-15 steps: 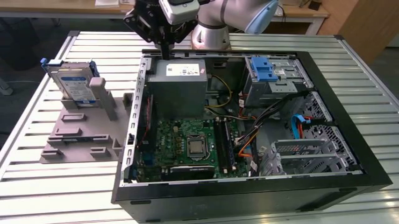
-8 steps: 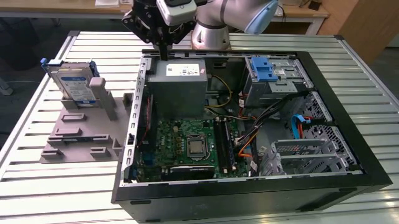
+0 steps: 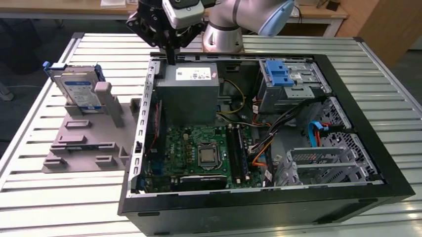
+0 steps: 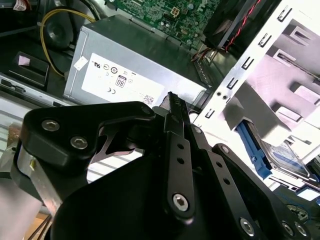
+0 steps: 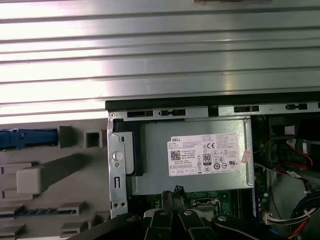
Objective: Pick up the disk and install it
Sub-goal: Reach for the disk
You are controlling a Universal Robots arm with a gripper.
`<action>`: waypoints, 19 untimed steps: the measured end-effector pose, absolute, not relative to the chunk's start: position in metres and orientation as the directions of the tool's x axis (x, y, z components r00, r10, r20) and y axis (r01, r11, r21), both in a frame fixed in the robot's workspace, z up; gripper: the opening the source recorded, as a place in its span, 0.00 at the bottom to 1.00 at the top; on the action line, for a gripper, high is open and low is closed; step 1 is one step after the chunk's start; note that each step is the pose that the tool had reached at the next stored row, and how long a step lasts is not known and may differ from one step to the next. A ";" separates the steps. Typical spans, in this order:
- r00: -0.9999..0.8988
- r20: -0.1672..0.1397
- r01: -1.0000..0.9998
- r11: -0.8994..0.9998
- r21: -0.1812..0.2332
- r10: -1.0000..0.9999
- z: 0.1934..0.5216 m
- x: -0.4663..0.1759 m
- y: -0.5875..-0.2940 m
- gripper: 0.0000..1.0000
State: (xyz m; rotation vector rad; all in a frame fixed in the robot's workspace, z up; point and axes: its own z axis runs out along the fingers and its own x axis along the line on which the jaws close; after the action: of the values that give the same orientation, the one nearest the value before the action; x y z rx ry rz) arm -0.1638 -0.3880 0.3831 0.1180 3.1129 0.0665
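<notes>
the gripper [image 3: 171, 57] hangs clenched and empty over the psu [image 3: 191, 81]. the disk [image 3: 78, 89] stands upright in its stand [image 3: 79, 143], outside the case [image 3: 264, 212] on the exterior view's left. i judge the pick not yet begun; it calls for reaching the disk with fingers spread.

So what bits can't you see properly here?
- Disk, exterior view: right edge slightly hidden behind the grey stand post.
- Disk, second wrist view: partly covered by the stand and the gripper.
- Power supply, second wrist view: near edge hidden behind the gripper.
</notes>
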 end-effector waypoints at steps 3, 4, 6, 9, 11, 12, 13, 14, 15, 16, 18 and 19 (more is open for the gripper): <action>-0.997 -0.024 0.075 0.996 0.043 0.076 0.382 -0.166 -0.388 0.11; -0.997 -0.024 0.075 0.996 0.043 0.076 0.382 -0.166 -0.388 0.11; -0.997 -0.024 0.075 0.996 0.043 0.076 0.381 -0.168 -0.387 0.11; -0.997 -0.024 0.075 0.996 0.043 0.076 0.380 -0.170 -0.387 0.11; -0.997 -0.024 0.075 0.996 0.043 0.076 0.379 -0.171 -0.387 0.11; -0.997 -0.024 0.075 0.996 0.043 0.076 0.379 -0.172 -0.387 0.11; -0.997 -0.024 0.075 0.996 0.043 0.076 0.378 -0.173 -0.387 0.11; -0.997 -0.024 0.075 0.996 0.043 0.076 0.378 -0.173 -0.387 0.11; -0.997 -0.024 0.075 0.996 0.043 0.076 0.377 -0.174 -0.387 0.11; -0.997 -0.024 0.075 0.996 0.043 0.076 0.377 -0.175 -0.387 0.11; -0.997 -0.024 0.075 0.996 0.043 0.076 0.376 -0.176 -0.386 0.11; -0.997 -0.024 0.075 0.996 0.043 0.076 0.376 -0.177 -0.386 0.11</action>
State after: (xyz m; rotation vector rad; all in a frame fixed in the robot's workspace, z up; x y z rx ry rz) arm -0.1770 -0.3863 0.3759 0.1180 3.1129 0.0650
